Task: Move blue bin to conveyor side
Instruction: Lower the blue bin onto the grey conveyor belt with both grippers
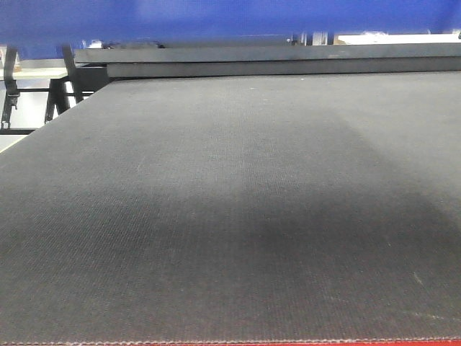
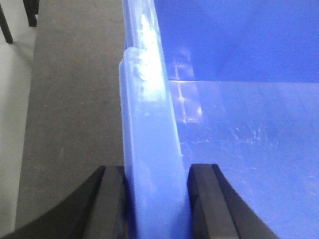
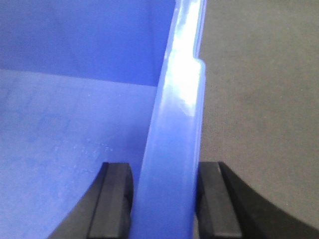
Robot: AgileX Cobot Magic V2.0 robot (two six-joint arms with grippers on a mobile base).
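Black fingers [image 2: 112, 204] of the left gripper [image 2: 157, 201] pinch one rim of the blue bin [image 2: 249, 149] – the right gripper [image 3: 164, 201] clamps the opposite rim. Between both hands, the bin hangs over the conveyor [image 1: 230, 216] – belt just outboard of each.

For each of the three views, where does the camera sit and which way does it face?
Exterior front view: low, facing forward across the broad dark grey woven conveyor belt; the large glossy blue plastic bin fills the top edge; no robot parts show.
Left wrist view: on the left arm, looking down along the bin's rim; the left gripper has black fingers either side of the rim.
Right wrist view: mirrored, with the right gripper straddling the opposite rim.
All views share bin and belt.
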